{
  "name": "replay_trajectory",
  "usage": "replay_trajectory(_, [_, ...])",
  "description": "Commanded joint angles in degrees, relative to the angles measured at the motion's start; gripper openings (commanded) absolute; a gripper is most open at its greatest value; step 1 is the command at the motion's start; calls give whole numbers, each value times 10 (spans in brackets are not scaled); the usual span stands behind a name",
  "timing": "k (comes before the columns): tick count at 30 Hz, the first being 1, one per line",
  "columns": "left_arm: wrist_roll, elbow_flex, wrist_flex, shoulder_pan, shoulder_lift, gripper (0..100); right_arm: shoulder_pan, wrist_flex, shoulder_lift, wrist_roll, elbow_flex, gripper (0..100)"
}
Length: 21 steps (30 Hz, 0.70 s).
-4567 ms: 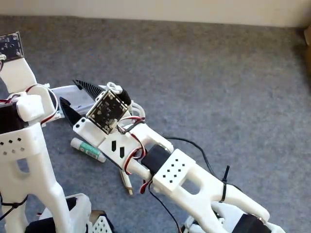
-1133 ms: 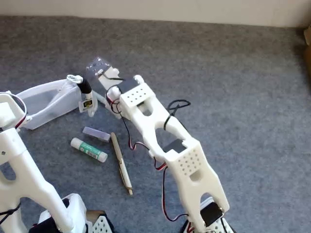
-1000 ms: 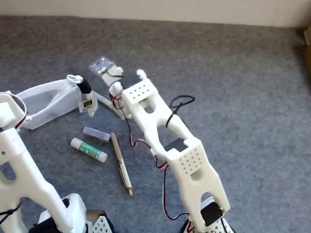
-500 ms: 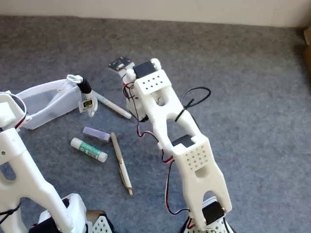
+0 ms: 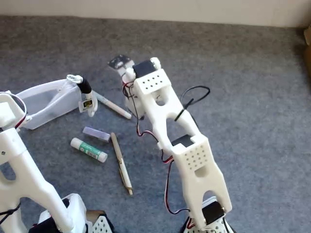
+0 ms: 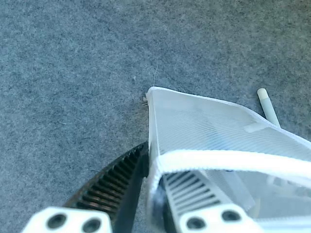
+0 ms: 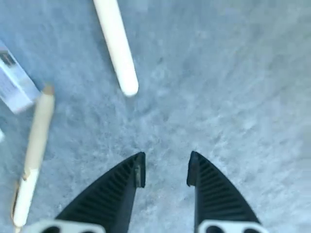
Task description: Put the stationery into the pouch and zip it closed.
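My left gripper [image 6: 148, 165] is shut on the rim of the translucent mesh pouch [image 6: 214, 131]. The pouch [image 5: 48, 102] lies at the left, with a black-capped item [image 5: 85, 90] at its mouth. A white pen [image 5: 111, 105] lies on the carpet just outside that mouth. My right gripper [image 7: 165, 170] hangs open over bare carpet, short of the white pen's tip [image 7: 116, 48]. A pale eraser [image 5: 95, 134], a green-labelled glue stick [image 5: 89, 149] and a beige pen [image 5: 120, 164] lie in front of the pouch. The eraser [image 7: 14, 82] and beige pen [image 7: 34, 145] also lie off to one side of my right gripper.
Grey carpet [image 5: 243, 87] covers the whole work area, with open room to the right of the right arm [image 5: 165, 121]. The left arm's white frame [image 5: 19, 165] stands at the near left. A light wall strip runs along the far edge.
The right arm has swung right, away from the pouch's mouth, leaving the white pen lying on the carpet. The left arm and pouch have moved a little sideways.
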<state>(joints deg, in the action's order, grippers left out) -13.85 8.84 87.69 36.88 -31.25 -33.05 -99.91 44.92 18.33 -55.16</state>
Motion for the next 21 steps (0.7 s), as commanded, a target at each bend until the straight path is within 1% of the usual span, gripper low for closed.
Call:
replay_trajectory(1, [-8,0,-15,7,-2,27,-22,-7,-9,3,-95,142])
replay_trajectory(4, [-7,0,-15,7,-2,27,-31,37,-7,3,-124,142])
replay_trajectory(10, [-5,0,-15,7,-2,27,-55,146,44,3,-101,142])
replay_trajectory(14, [-5,0,-15,7,-2,27,-73,179,100,3,-101,142])
replay_trajectory(21, [-5,0,-16,7,-2,27,-76,241,147,3,-102,145])
